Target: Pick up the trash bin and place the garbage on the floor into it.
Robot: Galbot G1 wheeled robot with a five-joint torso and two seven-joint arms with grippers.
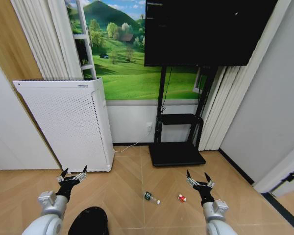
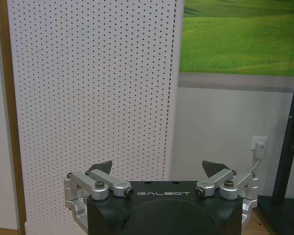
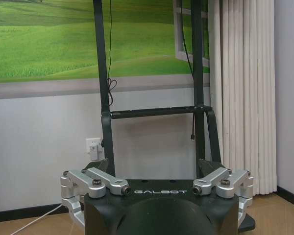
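Observation:
The black round trash bin stands on the wooden floor at the bottom left of the head view, just right of my left arm. A small clear bottle with a green label lies on the floor in the middle. A red-and-white wrapper lies to its right, close to my right gripper. My left gripper is held open above the floor, ahead of the bin; in the left wrist view the left gripper faces the white appliance. My right gripper is open and empty; the right wrist view has the right gripper facing the TV stand.
A tall white perforated appliance stands against the wall at the left. A black TV stand with a large screen is ahead, curtains to its right. A white cable runs along the floor from a wall socket.

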